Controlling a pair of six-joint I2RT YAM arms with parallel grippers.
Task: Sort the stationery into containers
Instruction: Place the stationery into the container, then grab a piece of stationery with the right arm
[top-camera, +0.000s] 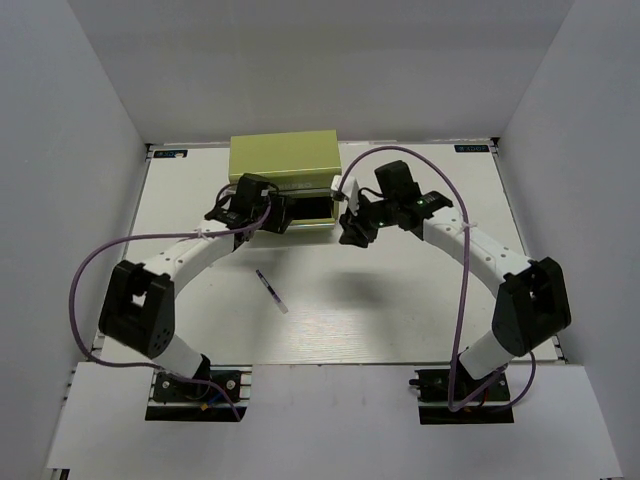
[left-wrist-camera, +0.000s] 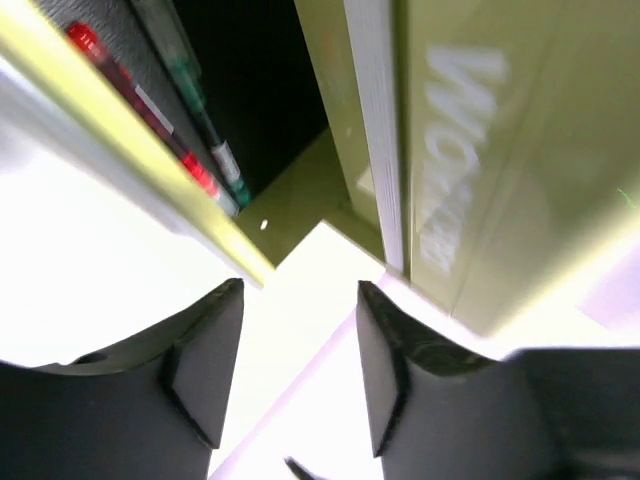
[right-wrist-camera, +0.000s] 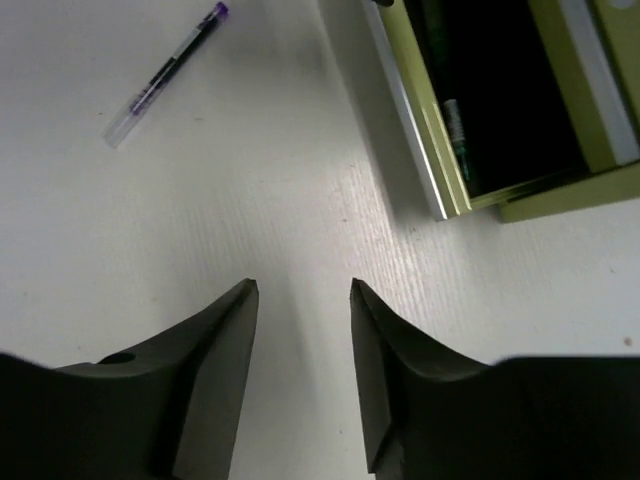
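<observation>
The olive-green chest (top-camera: 285, 158) stands at the back centre with one front drawer (top-camera: 315, 207) pulled out. In the left wrist view the drawer (left-wrist-camera: 130, 140) holds a red pen (left-wrist-camera: 135, 95) and a green-capped pen (left-wrist-camera: 200, 110), beside the chest's lettered front (left-wrist-camera: 500, 150). My left gripper (top-camera: 283, 212) (left-wrist-camera: 300, 290) is open and empty at the drawer's left end. My right gripper (top-camera: 350, 230) (right-wrist-camera: 302, 285) is open and empty above the table by the drawer's right corner (right-wrist-camera: 420, 130), where a green pen (right-wrist-camera: 453, 125) shows. A thin pen (top-camera: 271, 290) with a purple end (right-wrist-camera: 165, 72) lies loose on the table.
The white table (top-camera: 400, 300) is walled in by white panels at the back and on both sides. Purple cables loop from both arms over the table sides. The chest's body (right-wrist-camera: 600, 40) stands right behind the open drawer.
</observation>
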